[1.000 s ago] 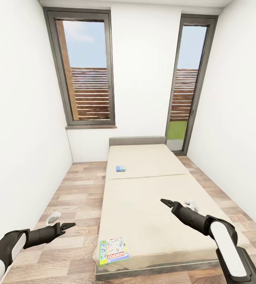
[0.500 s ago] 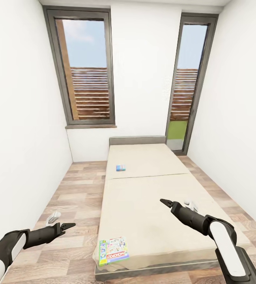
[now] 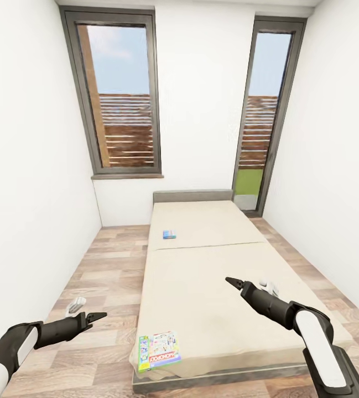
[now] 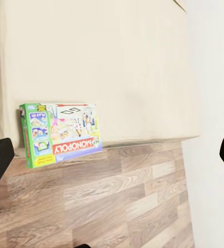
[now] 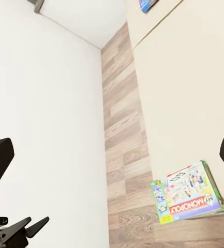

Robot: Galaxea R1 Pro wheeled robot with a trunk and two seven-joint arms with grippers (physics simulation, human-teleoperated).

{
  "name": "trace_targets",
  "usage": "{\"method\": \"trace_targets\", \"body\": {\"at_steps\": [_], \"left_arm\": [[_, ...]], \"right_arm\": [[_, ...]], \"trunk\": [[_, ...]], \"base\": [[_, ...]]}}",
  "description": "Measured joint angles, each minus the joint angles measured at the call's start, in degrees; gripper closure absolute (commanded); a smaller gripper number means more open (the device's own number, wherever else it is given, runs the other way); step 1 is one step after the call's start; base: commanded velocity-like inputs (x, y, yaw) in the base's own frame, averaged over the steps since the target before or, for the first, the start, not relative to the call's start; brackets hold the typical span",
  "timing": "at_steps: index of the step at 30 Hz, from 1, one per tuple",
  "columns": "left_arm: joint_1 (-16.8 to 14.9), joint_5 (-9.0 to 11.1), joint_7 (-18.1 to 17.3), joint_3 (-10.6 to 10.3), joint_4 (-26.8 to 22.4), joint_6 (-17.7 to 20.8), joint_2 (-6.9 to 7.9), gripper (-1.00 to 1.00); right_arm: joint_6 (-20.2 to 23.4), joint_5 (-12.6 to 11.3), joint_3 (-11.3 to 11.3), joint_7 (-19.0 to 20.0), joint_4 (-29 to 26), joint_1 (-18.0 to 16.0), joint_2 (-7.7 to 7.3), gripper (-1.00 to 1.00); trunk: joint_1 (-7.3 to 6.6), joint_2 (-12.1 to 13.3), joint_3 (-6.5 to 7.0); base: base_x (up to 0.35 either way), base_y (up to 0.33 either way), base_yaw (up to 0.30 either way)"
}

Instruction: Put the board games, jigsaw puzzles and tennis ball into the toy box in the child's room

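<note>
The bed [image 3: 201, 265] has a beige mattress and runs from the far wall towards me. A white, green-edged Monopoly board game [image 3: 159, 351] lies at its near left corner, also seen in the wrist views [image 4: 60, 133] [image 5: 187, 192]. A small blue board game [image 3: 169, 235] lies further up the mattress [image 5: 147, 4]. My left gripper [image 3: 97, 317] is open over the floor, left of the Monopoly box. My right gripper [image 3: 232, 283] is open above the mattress, to the right of it. The table, toy box, jigsaw puzzles and tennis ball are out of view.
Wood plank floor [image 3: 107, 260] runs along the bed's left side, with a narrower strip on the right. White walls close in on both sides. Two tall dark-framed windows [image 3: 118, 94] fill the far wall. A small white part of my left arm shows against the floor.
Almost nothing has changed. The left arm has sunk a touch, and both grippers stay open with the boxes where they were.
</note>
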Motion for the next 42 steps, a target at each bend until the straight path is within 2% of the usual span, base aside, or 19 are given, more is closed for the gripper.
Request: {"method": "trace_targets", "body": {"at_steps": [9,17,23,32,42], "left_arm": [[0.00,0.25,-0.27,0.44,0.00,0.18,0.15,-1.00],[0.00,1.41,-1.01,4.90,0.00,0.59,0.54,-1.00],[0.00,1.45,-5.72,6.16,0.01,1.66,0.58,-1.00],[0.07,1.45,-10.08,6.48,0.05,7.04,0.70,-1.00],[0.08,1.62,-11.54,6.50,0.03,8.08,2.63,-1.00]], "right_arm": [[-0.09,-1.63,-0.11,1.63,0.16,0.00,-0.11,-1.00],[-0.13,-1.79,0.04,1.65,0.24,0.01,0.01,-1.00],[-0.14,-1.78,0.02,1.69,0.37,0.02,0.00,-1.00],[-0.15,-1.76,-0.07,1.66,0.35,0.00,0.02,-1.00],[-0.33,-1.82,0.06,1.63,0.39,0.00,0.05,-1.00]], "trunk": [[1.98,-3.62,-1.62],[3.74,-6.83,-3.06],[5.06,-9.24,-4.14],[5.06,-9.26,-4.15],[5.06,-9.26,-4.15]], "base": [[0.000,0.000,0.000],[0.000,0.000,0.000],[0.000,0.000,0.000],[0.000,0.000,0.000],[0.000,0.000,0.000]]}}
